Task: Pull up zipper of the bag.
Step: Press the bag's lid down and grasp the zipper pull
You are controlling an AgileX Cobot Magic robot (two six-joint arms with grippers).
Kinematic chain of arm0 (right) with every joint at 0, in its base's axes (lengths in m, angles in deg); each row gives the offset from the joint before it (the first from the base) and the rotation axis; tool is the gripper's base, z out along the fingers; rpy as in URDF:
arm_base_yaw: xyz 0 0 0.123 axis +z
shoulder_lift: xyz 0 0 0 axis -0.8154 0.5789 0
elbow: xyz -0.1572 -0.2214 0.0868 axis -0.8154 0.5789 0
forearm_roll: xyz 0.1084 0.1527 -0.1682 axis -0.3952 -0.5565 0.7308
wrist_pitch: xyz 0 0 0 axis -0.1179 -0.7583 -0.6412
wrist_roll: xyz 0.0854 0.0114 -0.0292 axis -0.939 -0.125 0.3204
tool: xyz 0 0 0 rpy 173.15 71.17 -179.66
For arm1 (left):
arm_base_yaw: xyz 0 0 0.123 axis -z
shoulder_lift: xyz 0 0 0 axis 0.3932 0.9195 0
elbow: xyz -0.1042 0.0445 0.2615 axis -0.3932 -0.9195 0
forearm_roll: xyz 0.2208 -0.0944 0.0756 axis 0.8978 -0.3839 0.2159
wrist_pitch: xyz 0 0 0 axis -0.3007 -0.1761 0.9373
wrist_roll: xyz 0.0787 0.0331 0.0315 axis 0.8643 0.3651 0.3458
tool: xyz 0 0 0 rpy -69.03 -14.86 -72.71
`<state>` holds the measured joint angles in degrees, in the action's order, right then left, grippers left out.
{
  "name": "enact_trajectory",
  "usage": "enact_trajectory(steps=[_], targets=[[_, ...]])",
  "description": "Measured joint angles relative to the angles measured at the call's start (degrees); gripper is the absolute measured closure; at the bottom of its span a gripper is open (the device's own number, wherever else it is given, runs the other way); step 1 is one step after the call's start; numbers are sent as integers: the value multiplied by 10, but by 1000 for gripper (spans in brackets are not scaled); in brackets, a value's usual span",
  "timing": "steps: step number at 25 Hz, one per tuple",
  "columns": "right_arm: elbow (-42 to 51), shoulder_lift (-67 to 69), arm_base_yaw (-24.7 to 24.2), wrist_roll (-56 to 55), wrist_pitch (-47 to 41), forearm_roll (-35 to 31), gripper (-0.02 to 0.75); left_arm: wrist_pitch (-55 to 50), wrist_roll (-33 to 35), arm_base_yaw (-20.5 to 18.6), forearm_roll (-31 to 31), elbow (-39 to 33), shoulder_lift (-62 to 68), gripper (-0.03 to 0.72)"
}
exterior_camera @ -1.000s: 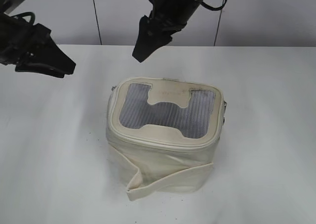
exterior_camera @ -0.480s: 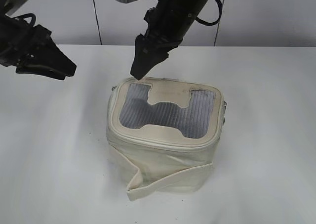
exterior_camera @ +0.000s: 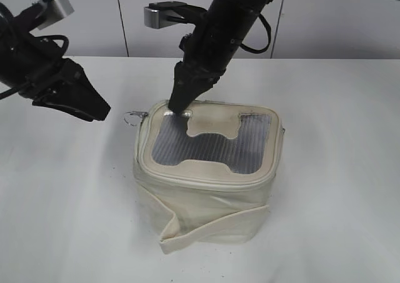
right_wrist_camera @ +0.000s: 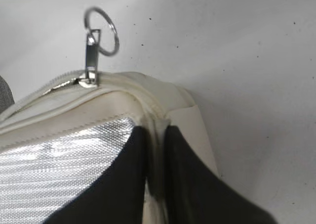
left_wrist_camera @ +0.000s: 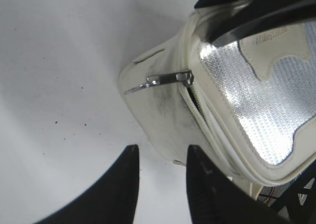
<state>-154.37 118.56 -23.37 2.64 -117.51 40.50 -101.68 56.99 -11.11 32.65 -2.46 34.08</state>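
The cream bag [exterior_camera: 206, 189] stands in the middle of the table, its grey mesh window [exterior_camera: 212, 147] facing up. My right gripper [exterior_camera: 179, 108] presses down on the lid's far left corner; in the right wrist view its fingers [right_wrist_camera: 155, 135] are shut on the lid's rim seam. A silver ring-ended pull [exterior_camera: 132, 118] of the zipper sticks out at the bag's left corner, also in the left wrist view [left_wrist_camera: 168, 79] and the right wrist view [right_wrist_camera: 94, 46]. The zipper [left_wrist_camera: 197, 110] runs under the lid rim. My left gripper [exterior_camera: 94, 108] is open and empty, left of the bag [left_wrist_camera: 163, 152].
The white table [exterior_camera: 62, 202] extends around the bag on all sides. The bag's loose strap [exterior_camera: 206, 230] lies folded against its front bottom. A white wall [exterior_camera: 350, 27] stands behind the table.
My right gripper has come down from above the table onto the lid's far left corner. My left gripper has moved right, toward the bag. The ring pull now sticks out at the left corner.
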Motion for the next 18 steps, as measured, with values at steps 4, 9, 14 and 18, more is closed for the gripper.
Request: enact_trajectory(steps=[4, 9, 14, 18], targets=[[0, 0, 0, -5, -2, -2, 669, 13, 4, 0, 29, 0, 0, 387], [0, -1, 0, -15, -2, -3, 669, 22, 60, 1, 58, 1, 0, 220], [0, -3, 0, -20, -2, -2, 669, 77, 154, 18, 64, 3, 0, 167], [1, -4, 0, -22, -3, -2, 671, 94, 193, 48, 82, 11, 0, 162]])
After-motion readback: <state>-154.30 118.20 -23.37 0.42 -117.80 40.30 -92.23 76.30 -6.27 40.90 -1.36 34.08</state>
